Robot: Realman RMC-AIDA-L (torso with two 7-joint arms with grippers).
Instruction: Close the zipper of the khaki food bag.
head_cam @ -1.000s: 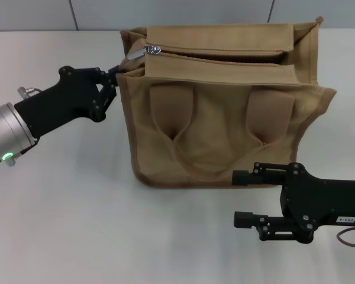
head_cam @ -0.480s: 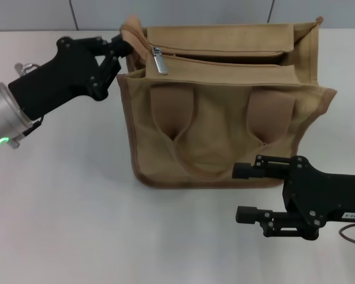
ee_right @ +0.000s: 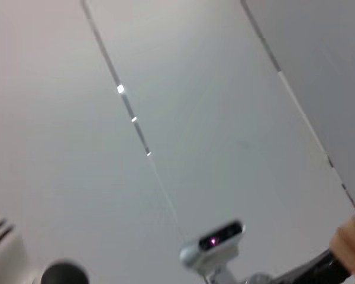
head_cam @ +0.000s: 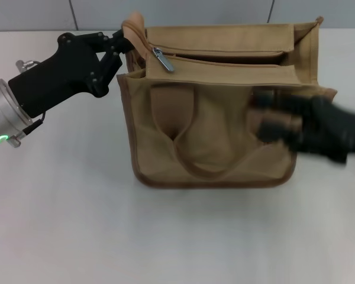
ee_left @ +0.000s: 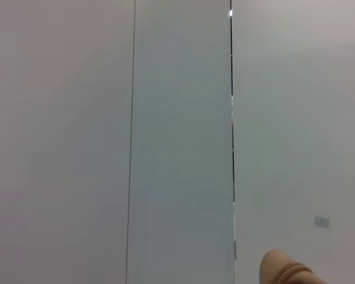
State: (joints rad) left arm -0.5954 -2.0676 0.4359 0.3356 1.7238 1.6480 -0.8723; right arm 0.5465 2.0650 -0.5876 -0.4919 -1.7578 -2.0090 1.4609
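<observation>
At the khaki food bag's [head_cam: 213,118] left top corner, left pincer [head_cam: 123,45] (pinching fabric).

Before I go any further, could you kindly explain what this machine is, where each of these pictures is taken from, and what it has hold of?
This is a two-armed robot with a claw on each arm. The wide picture comes from a camera on its head, looking down at a white table. The other two come from cameras on its wrists; they show mostly wall, with only a sliver of tan fabric.

On the table stands the khaki food bag. The zipper runs along its top, its silver pull tab at the end near the robot's left. The left claw is shut on the bag's top corner there. The right claw is a moving blur in front of the bag, so its fingers cannot be judged.
</observation>
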